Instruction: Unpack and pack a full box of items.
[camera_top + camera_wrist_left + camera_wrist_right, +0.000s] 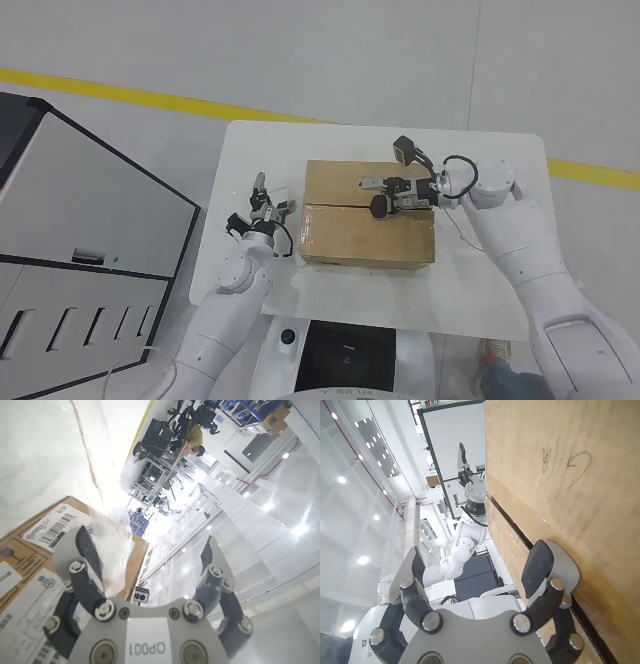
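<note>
Pincer check, nearest first: found the right gripper spread wide and empty, one finger laid against the top of the cardboard box, touching it as far as could be told, just beside the seam between the shut flaps. Found the left gripper parted too, gripping nothing, with crumpled whitish plastic by one pad at a corner of the box, near its printed labels. From above, placed the box at centre frame on the white table, the right gripper over its top right of centre, the left gripper just beside its left edge. Beyond, noted a grey cabinet at far left and a yellow floor line across the upper frame.
</note>
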{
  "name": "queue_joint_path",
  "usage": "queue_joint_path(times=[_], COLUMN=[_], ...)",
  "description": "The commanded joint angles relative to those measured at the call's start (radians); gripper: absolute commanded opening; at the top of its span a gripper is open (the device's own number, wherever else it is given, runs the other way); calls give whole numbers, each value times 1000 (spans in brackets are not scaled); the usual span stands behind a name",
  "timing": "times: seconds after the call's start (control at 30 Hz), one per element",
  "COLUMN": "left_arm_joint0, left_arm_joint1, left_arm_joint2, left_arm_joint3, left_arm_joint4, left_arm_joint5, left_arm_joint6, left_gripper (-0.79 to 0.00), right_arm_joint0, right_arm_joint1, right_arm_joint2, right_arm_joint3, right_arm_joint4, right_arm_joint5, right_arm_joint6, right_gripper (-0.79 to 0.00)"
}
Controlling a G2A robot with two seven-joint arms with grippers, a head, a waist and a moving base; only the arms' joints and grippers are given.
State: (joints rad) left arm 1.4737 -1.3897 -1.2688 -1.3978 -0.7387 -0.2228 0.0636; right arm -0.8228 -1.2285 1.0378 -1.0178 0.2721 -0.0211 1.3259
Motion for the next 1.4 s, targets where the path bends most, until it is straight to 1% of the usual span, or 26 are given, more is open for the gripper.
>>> queue_joint_path(times=[0.0, 0.17, 0.27, 0.4, 0.57, 0.7, 0.8, 1.07, 1.27, 1.37], left_arm_joint0=[9, 44, 68, 96, 132, 163, 170, 155, 148, 146], left_arm_joint1=[0, 2, 3, 5, 5, 6, 6, 4, 0, -3], left_arm_joint2=[-7, -34, -54, -84, -110, -126, -132, -107, -65, -42], left_arm_joint3=[-12, -48, -81, -131, -208, -270, -299, -334, -323, -332], left_arm_joint4=[2, 1, -38, -120, -250, -314, -343, -306, -268, -249], left_arm_joint5=[-3, -6, 1, 41, 125, 169, 187, 195, 191, 189], left_arm_joint6=[4, 0, -5, -54, -102, -122, -124, -133, -134, -135], left_gripper=[0, 0, 0, 0, 0, 0, 0, 0, 0, 0], right_arm_joint0=[0, 3, 6, 9, 12, 13, 13, 16, 21, 23], right_arm_joint1=[0, 1, 2, 3, 4, 5, 6, 7, 7, 7], right_arm_joint2=[-2, -8, -10, -10, -13, -13, -13, -15, -19, -20], right_arm_joint3=[1, 4, 8, 17, 26, 29, 30, 41, 56, 62], right_arm_joint4=[2, 8, 11, 24, 32, 38, 42, 57, 67, 72], right_arm_joint5=[1, -2, -5, -8, -10, -15, -18, -26, -35, -40], right_arm_joint6=[2, 5, 7, 10, 11, 12, 11, 6, 5, 1], right_gripper=[0, 0, 0, 0, 0, 0, 0, 0, 0, 0])
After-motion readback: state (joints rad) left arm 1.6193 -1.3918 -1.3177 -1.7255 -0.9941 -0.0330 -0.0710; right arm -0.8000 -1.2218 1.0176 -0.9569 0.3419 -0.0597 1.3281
